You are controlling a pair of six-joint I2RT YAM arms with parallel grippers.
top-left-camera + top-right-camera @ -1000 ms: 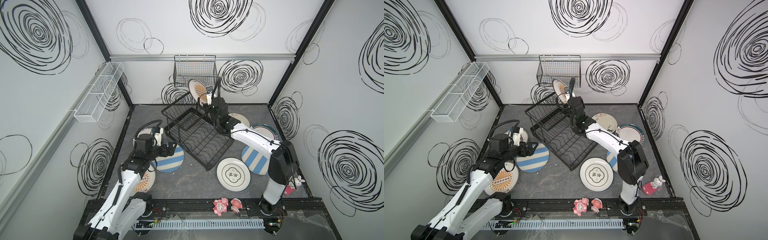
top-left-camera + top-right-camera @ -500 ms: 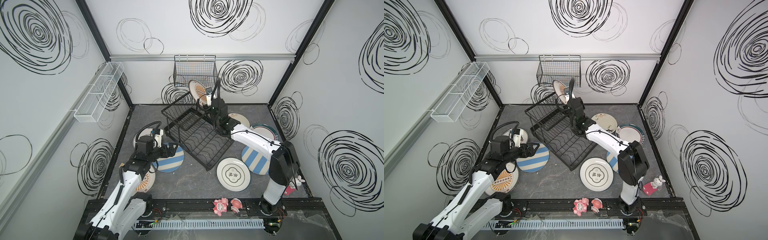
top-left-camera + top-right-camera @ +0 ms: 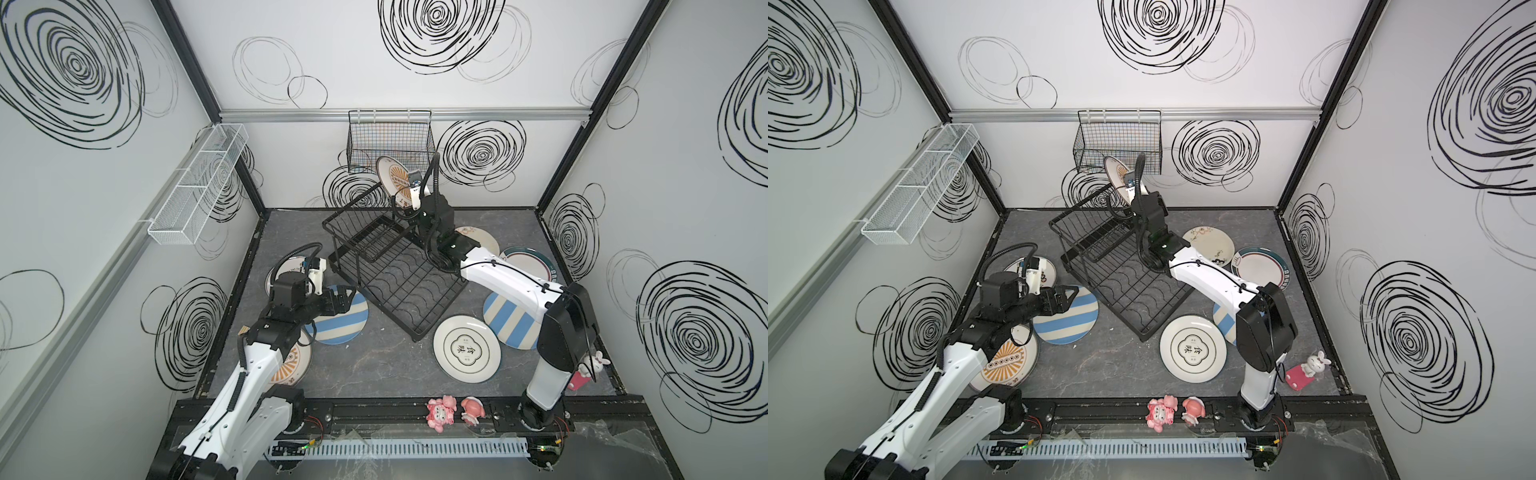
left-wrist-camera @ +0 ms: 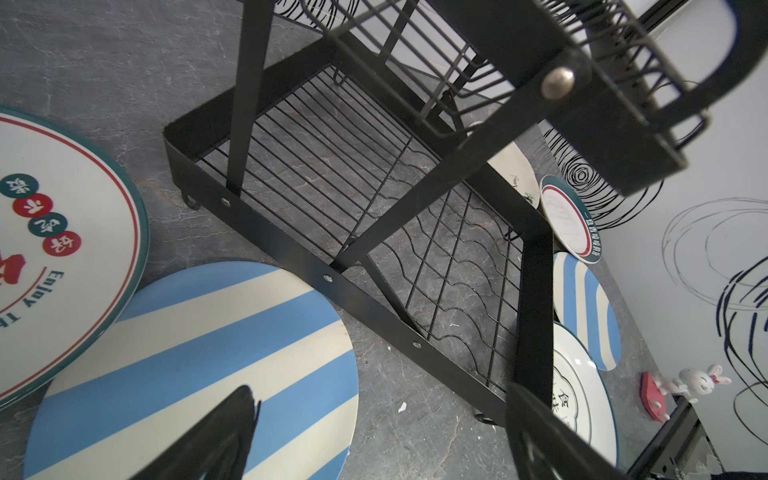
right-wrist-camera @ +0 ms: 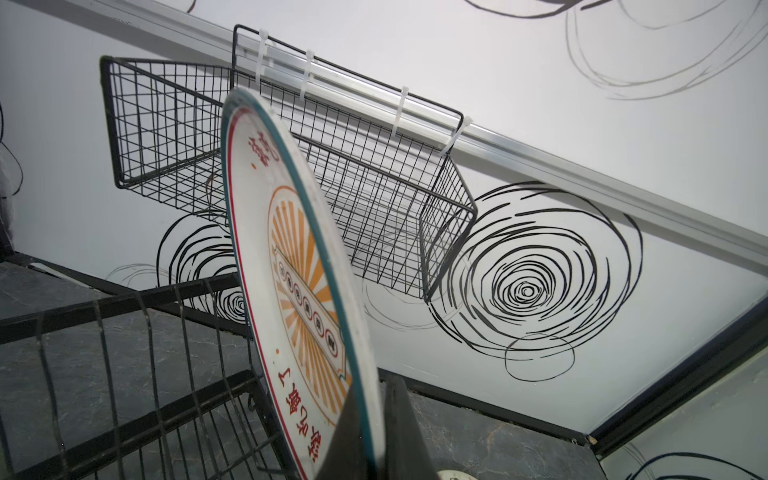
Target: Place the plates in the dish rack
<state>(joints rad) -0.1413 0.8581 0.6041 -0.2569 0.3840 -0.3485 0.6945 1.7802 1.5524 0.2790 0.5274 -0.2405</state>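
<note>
Your right gripper is clamping the rim of the orange sunburst plate, holding it on edge above the far end of the dish rack. Your left gripper is hovering wide open over the blue striped plate, just beside it.

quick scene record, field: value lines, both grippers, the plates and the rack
right gripper: shut on the rim of the orange sunburst plate, held on edge above the rack's raised end
left gripper: open, empty, above the blue striped plate
rack: no plate in its slots yet
flat plates: seven lying around the rack, among them the white plate
</note>
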